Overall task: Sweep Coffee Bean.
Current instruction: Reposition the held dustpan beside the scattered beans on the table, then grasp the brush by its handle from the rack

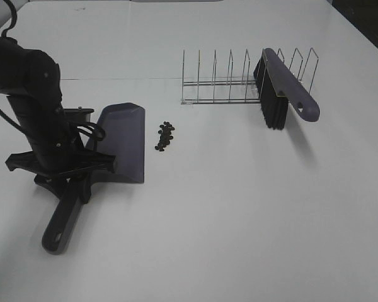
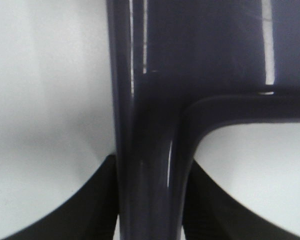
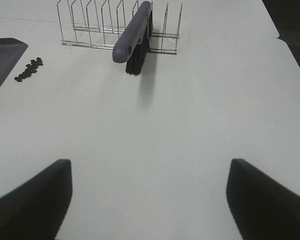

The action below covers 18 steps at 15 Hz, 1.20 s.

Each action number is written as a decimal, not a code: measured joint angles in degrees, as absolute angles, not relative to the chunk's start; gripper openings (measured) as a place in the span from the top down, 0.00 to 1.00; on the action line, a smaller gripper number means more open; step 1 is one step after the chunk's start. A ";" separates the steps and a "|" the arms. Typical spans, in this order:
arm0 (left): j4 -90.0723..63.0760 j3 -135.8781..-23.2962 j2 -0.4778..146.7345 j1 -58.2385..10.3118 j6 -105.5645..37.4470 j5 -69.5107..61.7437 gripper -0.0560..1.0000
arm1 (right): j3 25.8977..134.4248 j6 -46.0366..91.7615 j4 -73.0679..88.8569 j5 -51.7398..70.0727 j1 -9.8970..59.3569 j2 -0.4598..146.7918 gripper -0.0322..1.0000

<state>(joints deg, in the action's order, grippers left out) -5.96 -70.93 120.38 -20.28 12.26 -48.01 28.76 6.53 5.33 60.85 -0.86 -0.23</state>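
Note:
The coffee beans lie in a loose dark cluster on the white table, just right of the open edge of the purple-grey dustpan. My left gripper is shut on the dustpan's handle, near where it joins the pan. The pan rests flat on the table. A purple brush with black bristles leans in the wire rack at the back right. My right gripper is open and empty, well short of the brush. The beans also show in the right wrist view.
The wire rack has several upright dividers, and its slots left of the brush hold nothing. The dustpan's long handle end points toward the front left. A corner of the dustpan shows in the right wrist view.

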 joint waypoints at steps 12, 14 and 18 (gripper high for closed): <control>0.63 -70.82 112.13 -20.34 16.50 -48.47 0.62 | 35.58 9.74 7.22 48.36 -0.86 25.95 0.29; 0.63 -70.82 112.13 -20.34 16.50 -48.47 0.62 | 39.88 11.52 7.85 47.56 -0.17 34.26 0.29; 0.63 -70.82 112.13 -20.34 16.50 -48.47 0.62 | 60.85 13.98 10.31 47.33 0.11 60.05 0.29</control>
